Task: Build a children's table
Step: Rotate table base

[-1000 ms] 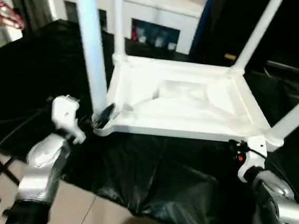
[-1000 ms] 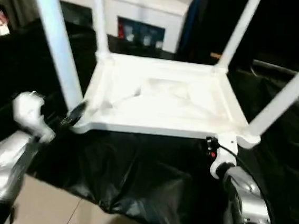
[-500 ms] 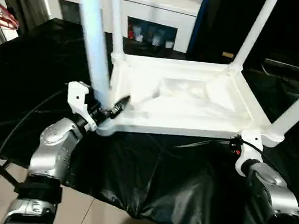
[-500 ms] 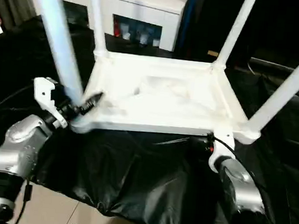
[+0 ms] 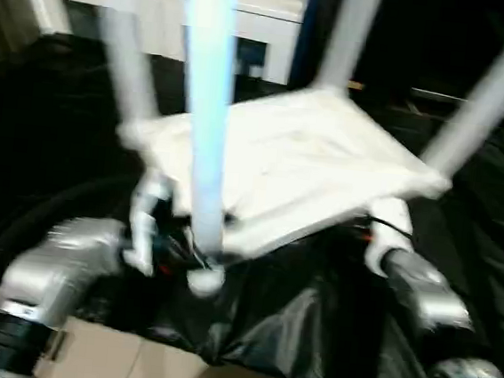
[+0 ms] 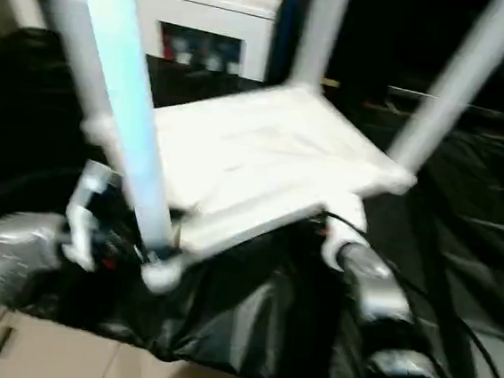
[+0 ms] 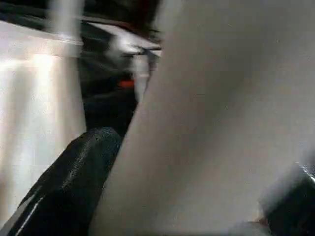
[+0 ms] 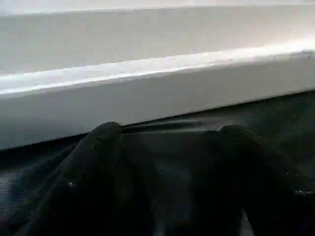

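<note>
The children's table [image 5: 290,161] lies upside down on the black-covered counter [image 5: 310,329], turned so one corner points at the robot, its four legs rising out of frame. The left gripper [image 5: 194,253] stands spread around the base of the nearest leg [image 5: 207,122], at the counter's near edge. The right gripper [image 8: 165,142], spread and holding nothing, sits just under the tabletop's side edge. Bare black cover lies beyond it to the right.
</note>
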{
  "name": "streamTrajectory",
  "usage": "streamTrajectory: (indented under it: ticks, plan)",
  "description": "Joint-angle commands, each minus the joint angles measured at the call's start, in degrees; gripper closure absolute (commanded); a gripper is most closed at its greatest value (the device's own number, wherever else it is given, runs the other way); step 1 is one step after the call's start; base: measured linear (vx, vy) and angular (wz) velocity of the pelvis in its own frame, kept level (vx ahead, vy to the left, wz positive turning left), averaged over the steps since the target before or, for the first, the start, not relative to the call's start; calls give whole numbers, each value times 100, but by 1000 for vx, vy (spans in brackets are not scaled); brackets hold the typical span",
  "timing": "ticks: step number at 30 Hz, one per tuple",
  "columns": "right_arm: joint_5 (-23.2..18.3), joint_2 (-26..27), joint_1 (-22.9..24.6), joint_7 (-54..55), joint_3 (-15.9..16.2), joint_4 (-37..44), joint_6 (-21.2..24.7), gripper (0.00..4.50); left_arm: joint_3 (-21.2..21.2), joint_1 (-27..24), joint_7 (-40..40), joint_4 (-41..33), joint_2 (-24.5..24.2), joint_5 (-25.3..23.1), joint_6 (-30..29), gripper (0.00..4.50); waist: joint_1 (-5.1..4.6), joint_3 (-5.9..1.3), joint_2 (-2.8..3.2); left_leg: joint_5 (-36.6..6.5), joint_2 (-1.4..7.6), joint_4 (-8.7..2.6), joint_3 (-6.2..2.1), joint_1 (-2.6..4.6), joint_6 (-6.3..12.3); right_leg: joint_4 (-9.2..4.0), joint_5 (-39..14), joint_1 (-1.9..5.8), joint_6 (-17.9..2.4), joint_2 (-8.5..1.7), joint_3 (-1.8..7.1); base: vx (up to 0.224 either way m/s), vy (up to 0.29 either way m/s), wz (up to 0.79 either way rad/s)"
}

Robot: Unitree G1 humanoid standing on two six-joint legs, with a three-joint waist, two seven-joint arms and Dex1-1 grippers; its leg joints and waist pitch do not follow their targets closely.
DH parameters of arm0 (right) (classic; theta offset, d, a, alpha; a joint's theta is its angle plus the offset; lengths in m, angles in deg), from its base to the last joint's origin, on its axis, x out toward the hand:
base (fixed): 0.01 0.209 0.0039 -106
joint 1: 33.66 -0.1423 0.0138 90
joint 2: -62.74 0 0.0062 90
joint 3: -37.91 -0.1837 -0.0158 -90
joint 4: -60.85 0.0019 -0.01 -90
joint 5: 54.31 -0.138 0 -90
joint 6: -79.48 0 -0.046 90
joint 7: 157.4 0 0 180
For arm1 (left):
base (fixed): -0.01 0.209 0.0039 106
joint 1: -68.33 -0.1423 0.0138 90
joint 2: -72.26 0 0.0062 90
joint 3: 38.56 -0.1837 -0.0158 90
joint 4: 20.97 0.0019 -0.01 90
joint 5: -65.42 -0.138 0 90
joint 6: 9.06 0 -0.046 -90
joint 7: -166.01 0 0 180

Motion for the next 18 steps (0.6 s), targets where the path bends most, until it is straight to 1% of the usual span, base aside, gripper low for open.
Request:
streamTrajectory:
  ticks: [1, 2, 4, 6, 7, 8, 9, 10, 11, 12, 13, 14, 15, 16, 17, 18]
  plan:
    - [71, 224, -113, -249, 321, -38, -34, 92, -218, -4, 73, -373, 84, 205, -198, 5, 76, -324, 19, -1823, 179, -460, -113, 54, -242, -468, -1580, 240, -1098, -251, 199, 0, 0, 0]
    - [119, 308, -139, -285, 382, -71, -55, 92, -293, 2, 41, -538, 148, 325, -315, 5, 60, -319, 5, -1827, 176, -439, -95, 72, -202, -483, -1571, 225, -1137, -253, 215, 0, 0, 0]
    - [214, 462, -188, -340, 500, -162, -109, 92, -412, 40, -65, -751, 318, 504, -473, 5, 42, -332, -1, -1688, 176, -428, -90, 59, -174, -467, -1437, 241, -1177, -243, 215, 0, 0, 0]
    - [259, 557, -230, -338, 549, -247, -156, 92, -505, 70, -120, -795, 446, 535, -500, 5, 25, -322, 0, -1661, 174, -425, -83, 59, -163, -473, -1392, 231, -1194, -227, 214, 0, 0, 0]
    - [275, 624, -259, -339, 568, -289, -169, 92, -565, 96, -147, -773, 550, 495, -482, 5, 24, -327, -10, -1648, 177, -420, -81, 65, -163, -473, -1377, 232, -1190, -227, 216, 0, 0, 0]
    - [290, 693, -285, -330, 589, -316, -176, 92, -621, 140, -203, -707, 682, 423, -433, 5, 4, -332, -12, -1611, 180, -420, -80, 57, -170, -467, -1332, 242, -1188, -219, 219, 0, 0, 0]
    - [304, 755, -309, -316, 606, -340, -178, 92, -672, 200, -283, -610, 813, 321, -373, 5, 4, -335, -11, -1595, 184, -421, -85, 60, -181, -464, -1305, 245, -1184, -219, 217, 0, 0, 0]
    - [325, 817, -344, -323, 609, -401, -199, 92, -718, 295, -435, -452, 995, 110, -225, 5, -12, -336, -34, -1590, 188, -416, -78, 60, -185, -468, -1253, 245, -1190, -211, 221, 0, 0, 0]
    - [334, 838, -361, -330, 606, -433, -211, 92, -734, 342, -508, -375, 1076, 7, -155, 5, -14, -333, -47, -1593, 185, -409, -74, 57, -185, -477, -1286, 250, -1177, -215, 226, 0, 0, 0]
    - [338, 847, -369, -332, 605, -446, -215, 92, -740, 361, -538, -343, 1109, -35, -126, 5, -19, -330, -33, -1621, 193, -417, -82, 57, -191, -483, -1342, 249, -1165, -221, 227, 0, 0, 0]
    - [367, 906, -411, -294, 616, -521, -250, 92, -792, 566, -885, 46, 1388, -420, 146, 5, -23, -327, -43, -1644, 189, -407, -74, 55, -203, -505, -1429, 246, -1112, -214, 232, 0, 0, 0]
    - [388, 924, -434, -287, 608, -568, -277, 92, -821, 672, -1104, 249, 1500, -627, 350, 5, -14, -321, -54, -1709, 190, -399, -76, 79, -228, -522, -1541, 236, -1055, -214, 232, 0, 0, 0]
    - [388, 924, -434, -287, 608, -568, -277, 92, -821, 672, -1104, 249, 1500, -627, 350, 5, -18, -324, -62, -1709, 191, -405, -83, 65, -228, -526, -1591, 246, -1028, -216, 232, 0, 0, 0]
    - [410, 930, -459, -291, 586, -627, -317, 92, -817, 846, -1420, 586, 1675, -872, 633, 5, -18, -315, -72, -1743, 182, -408, -86, 53, -232, -550, -1749, 247, -964, -214, 225, 0, 0, 0]
    - [400, 899, -462, -281, 537, -640, -338, 92, -803, 966, -1650, 817, 1727, -1088, 892, 5, -5, -320, -63, -1769, 189, -397, -87, 76, -244, -547, -1778, 238, -955, -222, 229, 0, 0, 0]
    - [392, 875, -462, -273, 502, -645, -350, 92, -793, 1043, -1797, 966, 1756, -1229, 1058, 5, -9, -326, -63, -1786, 192, -394, -91, 80, -236, -543, -1742, 231, -951, -216, 230, 0, 0, 0]
